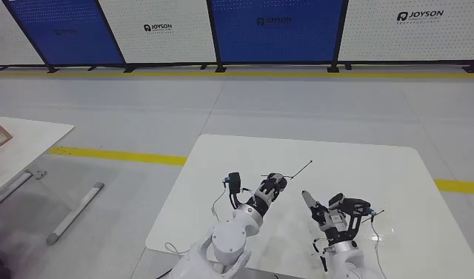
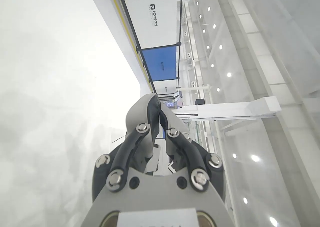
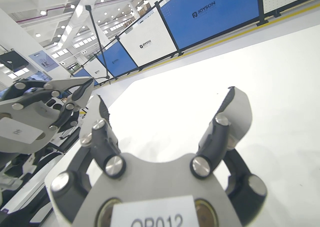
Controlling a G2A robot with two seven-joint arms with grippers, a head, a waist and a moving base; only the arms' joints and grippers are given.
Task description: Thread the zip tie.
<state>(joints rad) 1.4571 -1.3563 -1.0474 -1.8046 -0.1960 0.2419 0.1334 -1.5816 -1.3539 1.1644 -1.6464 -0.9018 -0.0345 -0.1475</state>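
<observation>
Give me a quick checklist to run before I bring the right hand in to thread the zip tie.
1. Grip: the left hand is shut on the zip tie: ok.
2. The right hand is open and empty: ok.
3. The zip tie is lifted off the table, with its head end sticking out free: ok.
4. There is a gap between the two hands and no contact in the top view: ok.
5. Tail end easy to take: cannot tell. A short thin piece sticks out on the other side of the left hand.
6. Tail passed through the head: not ok. The zip tie is bent, with no loop.
</observation>
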